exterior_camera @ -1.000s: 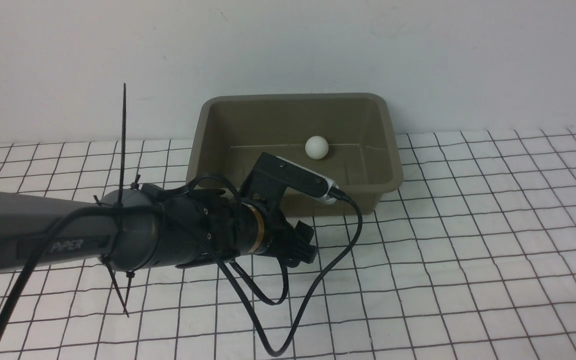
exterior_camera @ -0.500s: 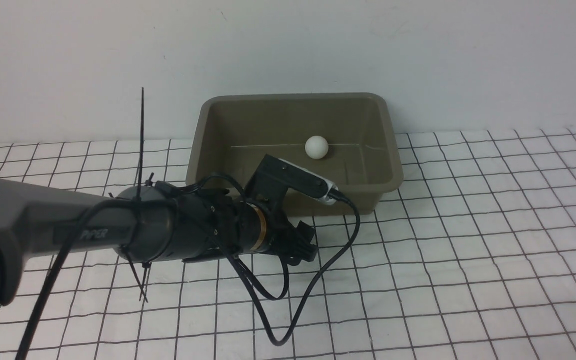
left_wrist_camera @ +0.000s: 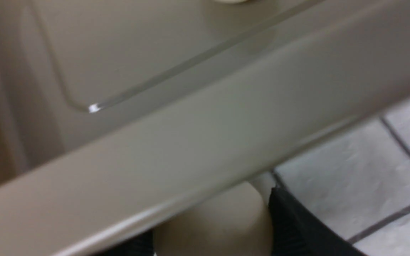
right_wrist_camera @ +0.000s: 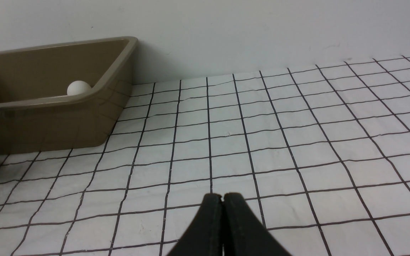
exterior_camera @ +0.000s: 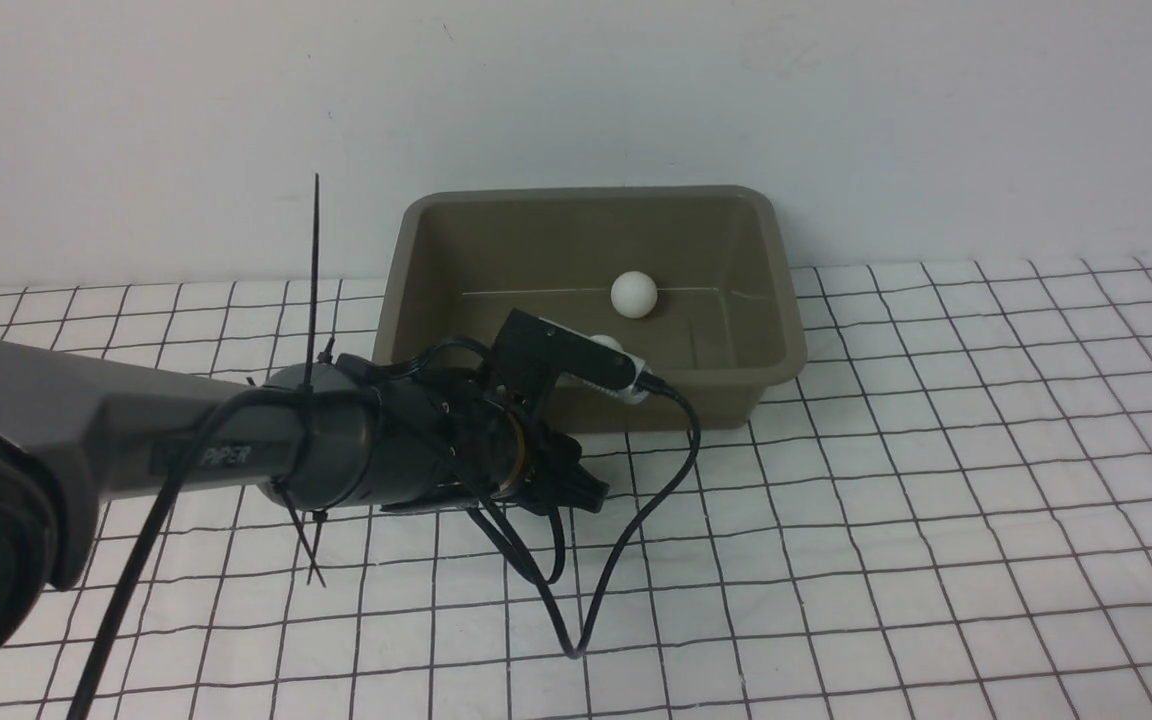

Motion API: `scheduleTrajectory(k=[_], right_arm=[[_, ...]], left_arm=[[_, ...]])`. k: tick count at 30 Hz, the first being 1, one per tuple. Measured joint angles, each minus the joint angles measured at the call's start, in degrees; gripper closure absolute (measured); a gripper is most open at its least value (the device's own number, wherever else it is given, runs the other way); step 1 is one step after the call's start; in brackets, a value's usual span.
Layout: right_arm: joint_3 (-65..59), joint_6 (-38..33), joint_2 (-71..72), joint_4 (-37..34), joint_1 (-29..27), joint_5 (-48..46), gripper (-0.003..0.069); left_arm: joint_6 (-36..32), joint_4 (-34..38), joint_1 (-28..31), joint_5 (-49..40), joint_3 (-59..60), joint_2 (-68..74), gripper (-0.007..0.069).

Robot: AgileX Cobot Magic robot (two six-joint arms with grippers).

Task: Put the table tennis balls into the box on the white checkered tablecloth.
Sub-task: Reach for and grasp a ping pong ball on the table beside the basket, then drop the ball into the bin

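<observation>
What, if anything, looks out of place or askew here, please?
Nothing stands out: the box sits upright on the slightly wrinkled tablecloth, with two balls inside and nothing spilled.

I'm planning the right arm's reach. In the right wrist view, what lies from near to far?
Going outward: right gripper → tablecloth → box, near rim → ball inside it → wall.
</observation>
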State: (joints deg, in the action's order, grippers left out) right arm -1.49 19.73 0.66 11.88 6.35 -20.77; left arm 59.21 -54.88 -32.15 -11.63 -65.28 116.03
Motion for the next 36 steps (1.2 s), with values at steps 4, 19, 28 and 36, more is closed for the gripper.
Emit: scheduleTrajectory(k=[4,19,28,36], right_arm=[[0.0,0.0,0.0,0.0,0.0,0.0,0.0673],[0.0,0.0,0.0,0.0,0.0,0.0,0.0673],[0.0,0.0,0.0,0.0,0.0,0.0,0.0673],[0.0,0.0,0.0,0.0,0.0,0.0,0.0673]], left_arm=[[0.0,0.0,0.0,0.0,0.0,0.0,0.0272],[0.55,1.73,-9.26,-8.76,14.54,-19.15,0.0272],[0.44,-4.57,-8.9,-10.61,4.5,-26.63,0.0272],[-3.15,-3.4,-1.89,-10.61,-12.0,-11.93,0.0272]])
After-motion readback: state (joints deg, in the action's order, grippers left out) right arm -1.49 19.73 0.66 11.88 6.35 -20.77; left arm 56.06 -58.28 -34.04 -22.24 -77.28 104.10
